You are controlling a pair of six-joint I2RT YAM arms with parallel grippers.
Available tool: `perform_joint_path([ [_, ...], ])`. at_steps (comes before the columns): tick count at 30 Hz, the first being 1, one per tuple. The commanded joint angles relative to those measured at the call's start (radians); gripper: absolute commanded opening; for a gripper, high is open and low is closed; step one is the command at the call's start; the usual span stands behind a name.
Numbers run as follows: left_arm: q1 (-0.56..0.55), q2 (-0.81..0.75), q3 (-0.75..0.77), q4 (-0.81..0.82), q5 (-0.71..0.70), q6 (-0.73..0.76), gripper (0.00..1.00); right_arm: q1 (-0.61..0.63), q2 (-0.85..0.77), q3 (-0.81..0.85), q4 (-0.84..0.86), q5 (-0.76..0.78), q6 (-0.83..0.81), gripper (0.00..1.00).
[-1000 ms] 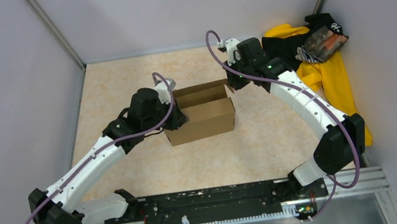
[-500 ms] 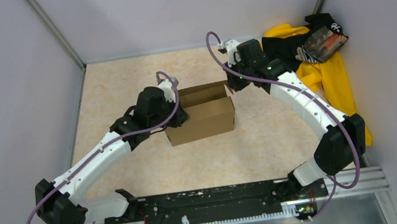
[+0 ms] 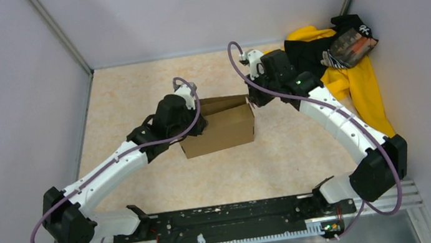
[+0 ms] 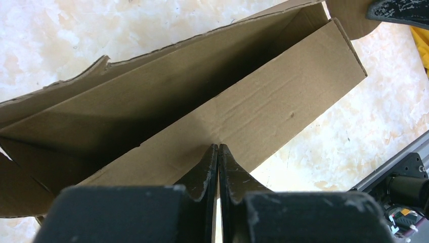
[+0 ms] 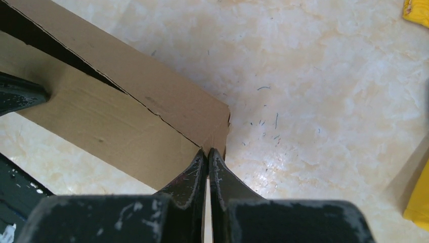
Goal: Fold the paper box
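Brown paper box (image 3: 217, 130), plain cardboard.

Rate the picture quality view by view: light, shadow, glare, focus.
Top external: even, soft light, sharp all over, only faint shadow beside the paper box. Left wrist: the box's open inside falls into dark shadow; the left pincer is slightly soft up close. Right wrist: a pale sheen on the table near the right pincer; cardboard grain crisp.

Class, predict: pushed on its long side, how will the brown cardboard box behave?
The paper box probably slides easily: open, thin-walled, so likely light. Its rear flap should bend readily along its crease. Low and wide, it seems unlikely to tip.
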Motion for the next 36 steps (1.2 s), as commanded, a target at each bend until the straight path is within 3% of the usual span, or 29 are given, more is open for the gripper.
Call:
perform_joint_path([
  [1, -0.009, 0.044, -0.016, -0.088, -0.022, -0.009, 0.08, 0.022, -0.032, 0.001, -0.077, -0.037, 0.014, 0.0],
  [36, -0.054, 0.056, -0.013, -0.098, -0.048, -0.044, 0.08, 0.025, 0.081, 0.245, -0.348, -0.128, 0.19, 0.0],
])
